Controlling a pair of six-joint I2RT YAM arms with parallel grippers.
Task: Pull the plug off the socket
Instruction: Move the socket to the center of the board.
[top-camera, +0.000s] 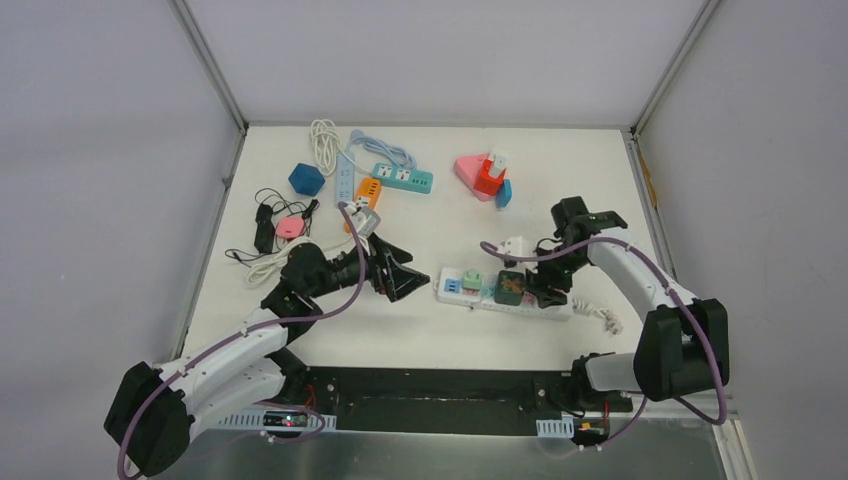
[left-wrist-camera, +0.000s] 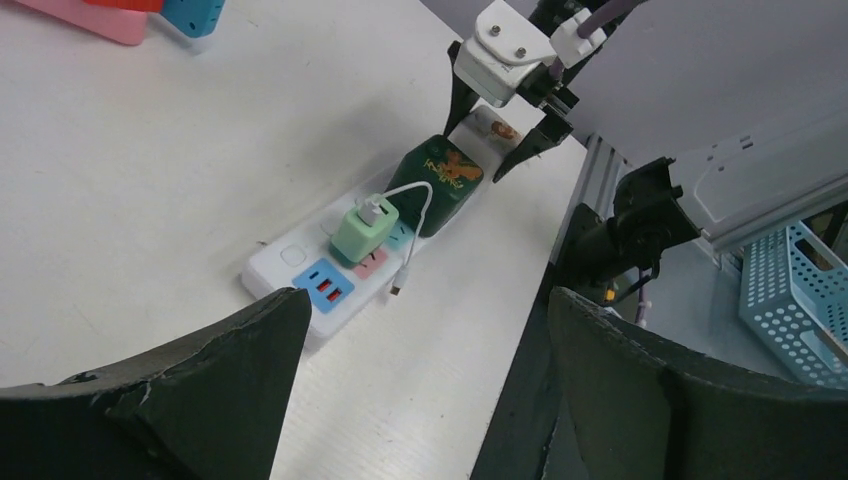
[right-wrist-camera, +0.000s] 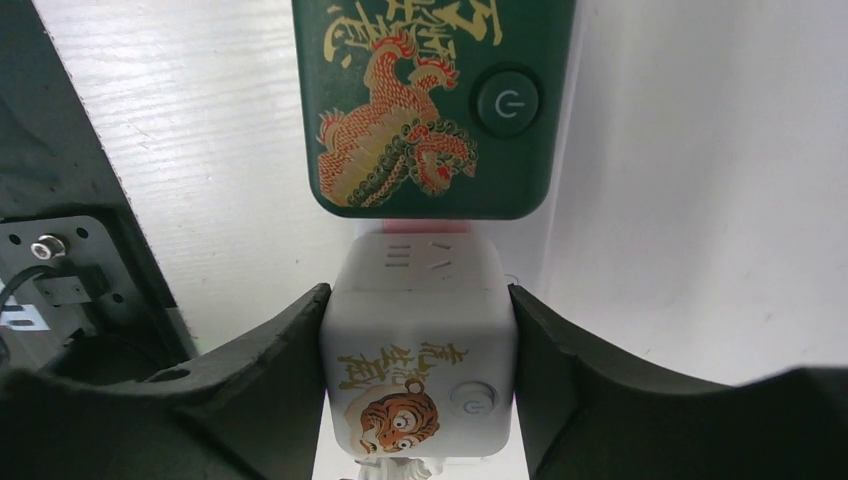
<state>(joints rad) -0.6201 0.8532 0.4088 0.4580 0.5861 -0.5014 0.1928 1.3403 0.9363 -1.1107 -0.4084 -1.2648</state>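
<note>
right pincer (right-wrist-camera: 417, 298) is clamped on the white plug (right-wrist-camera: 420, 350), seated in the strip (left-wrist-camera: 275, 268) by the near edge of the counter (top-camera: 450, 200), beside a green plug (right-wrist-camera: 430, 100); gripping its sides likely gives purchase to pull. left pincer (top-camera: 405, 275) gapes empty near the strip's other end, probably to pin it.

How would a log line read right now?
right gripper: shut on white tiger-print cube plug | plug: on white power strip, beside dark green dragon-print cube | left gripper: open

Blue cube (top-camera: 306, 179) lies near white cable (top-camera: 322, 140) (coiled).
</note>
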